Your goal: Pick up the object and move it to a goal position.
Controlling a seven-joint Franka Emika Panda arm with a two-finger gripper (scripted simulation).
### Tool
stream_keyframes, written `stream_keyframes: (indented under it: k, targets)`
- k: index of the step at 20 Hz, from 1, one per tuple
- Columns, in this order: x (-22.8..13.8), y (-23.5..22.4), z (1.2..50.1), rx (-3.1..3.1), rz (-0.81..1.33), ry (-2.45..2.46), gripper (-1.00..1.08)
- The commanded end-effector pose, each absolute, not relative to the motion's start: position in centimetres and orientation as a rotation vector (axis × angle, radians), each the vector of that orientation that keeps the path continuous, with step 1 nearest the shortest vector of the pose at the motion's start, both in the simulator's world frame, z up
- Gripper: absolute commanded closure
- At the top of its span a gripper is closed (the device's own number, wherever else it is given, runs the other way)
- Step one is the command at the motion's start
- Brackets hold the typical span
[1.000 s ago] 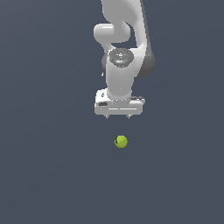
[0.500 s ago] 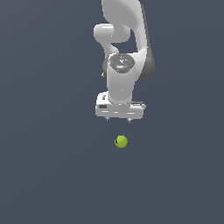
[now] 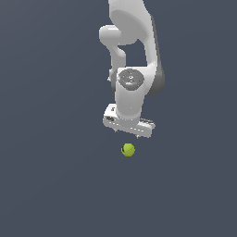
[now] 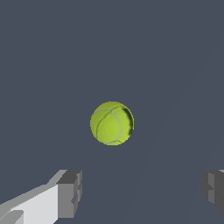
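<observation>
A yellow-green tennis ball [image 3: 128, 149] lies by itself on a plain dark grey surface [image 3: 51, 185], roughly at the middle of the part of that surface the exterior view takes in and well away from every edge of the picture. No edge or corner of the surface shows in either view, and no container of any kind can be seen. In the wrist view the ball [image 4: 112, 123] carries pale curved seam lines and a dark curved mark on one side.

The white Panda arm [image 3: 134, 55] reaches down from the top of the exterior view, its wrist pointing at the surface. The gripper [image 3: 127, 135] hangs just above the ball and apart from it, with a clear strip of grey surface between them. The gripper's body is tilted, lower toward the exterior view's right.

In the wrist view the two grey fingertips [image 4: 70, 193] stand spread wide, the gap between them far broader than the ball. Nothing is held between them. The ball lies ahead of that gap, touching neither finger.
</observation>
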State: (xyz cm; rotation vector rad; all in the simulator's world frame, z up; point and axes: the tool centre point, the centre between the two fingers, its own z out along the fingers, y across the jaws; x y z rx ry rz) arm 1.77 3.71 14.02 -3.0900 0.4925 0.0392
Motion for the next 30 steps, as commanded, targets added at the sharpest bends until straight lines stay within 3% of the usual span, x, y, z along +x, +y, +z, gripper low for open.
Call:
stream_keyframes:
  k: [1,15,30]
  targets:
    - [2.3,3.9,13.2,-3.074,0.034,0.595,-0.92]
    - [4.6,4.7,9.7,-2.973,0.006,1.011,-0.92]
    - [4.8,4.9,7.8,-2.954,0.001,1.068,-0.92]
